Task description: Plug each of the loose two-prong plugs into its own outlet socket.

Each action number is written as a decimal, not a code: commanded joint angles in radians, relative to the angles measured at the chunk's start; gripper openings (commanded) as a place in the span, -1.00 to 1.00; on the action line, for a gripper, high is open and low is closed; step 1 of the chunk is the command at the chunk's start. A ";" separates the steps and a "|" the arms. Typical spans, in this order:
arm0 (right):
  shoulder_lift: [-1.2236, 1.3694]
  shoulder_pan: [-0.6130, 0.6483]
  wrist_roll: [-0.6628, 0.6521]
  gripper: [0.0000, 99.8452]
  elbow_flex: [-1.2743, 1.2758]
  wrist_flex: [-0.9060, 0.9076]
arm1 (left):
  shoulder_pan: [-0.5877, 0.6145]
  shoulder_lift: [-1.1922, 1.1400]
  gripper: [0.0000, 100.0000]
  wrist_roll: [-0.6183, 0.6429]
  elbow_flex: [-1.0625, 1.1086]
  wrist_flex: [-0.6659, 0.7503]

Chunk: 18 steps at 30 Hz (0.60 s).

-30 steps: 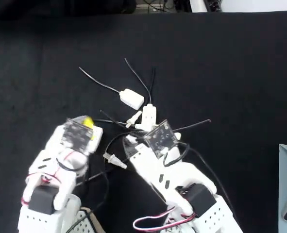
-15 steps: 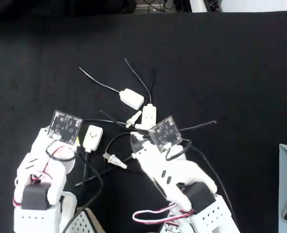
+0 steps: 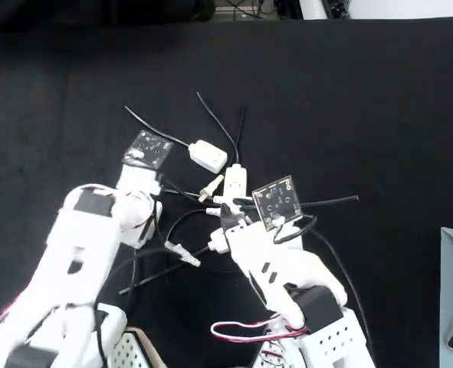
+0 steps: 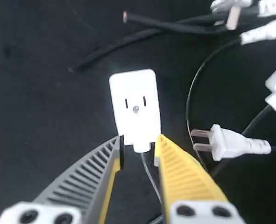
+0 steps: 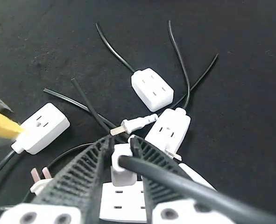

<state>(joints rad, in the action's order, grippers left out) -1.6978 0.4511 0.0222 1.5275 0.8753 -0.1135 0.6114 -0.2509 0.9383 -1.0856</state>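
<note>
Right wrist view puts the right gripper (image 5: pixel 122 142) nearest. Its black ribbed fingers are pinched on the blocky white body of a held plug (image 5: pixel 123 168), which stands just above the slotted face of a flat socket (image 5: pixel 121 203). Whether the prongs are seated is hidden. A glossy black cord crosses in front.

This pairing looks like the step in hand. The next move probably calls for a straight push down with the prongs lined up to the slots, since smooth moulded plastic could slip or tilt in the grip.

Left wrist view shows the left gripper (image 4: pixel 138 148), one finger grey and one yellow, open around the narrow cord end of a grounded socket (image 4: pixel 134 102). The socket is a rounded white rectangle lying face up, with two slots and a round hole. Just beside it lies a spare plug (image 4: pixel 226 143) with two flat metal prongs, not yet plugged in.

Farther out on the matt black cloth (image 5: pixel 250 70), a slim plug (image 5: pixel 135 123) lies loose just beside a middle socket (image 5: pixel 171 127). Beyond that sits a far socket (image 5: pixel 152 89), a glossy rounded block with thin, stiff black leads curving away.
</note>
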 commanded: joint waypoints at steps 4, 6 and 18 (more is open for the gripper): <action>0.002 -0.015 0.009 -0.97 -0.007 0.003 | -0.012 -0.215 -0.72 0.058 -0.062 0.146; 0.002 -0.015 0.009 -0.97 -0.007 0.003 | -0.010 -0.245 -0.72 0.058 -0.061 0.176; -0.007 -0.015 0.009 -0.97 0.012 -0.003 | 0.163 -0.374 -0.45 0.032 -0.076 0.233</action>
<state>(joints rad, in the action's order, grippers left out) -1.6978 0.4511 0.0222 1.5443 0.8753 0.0061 0.2386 -0.1972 0.8984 -0.8738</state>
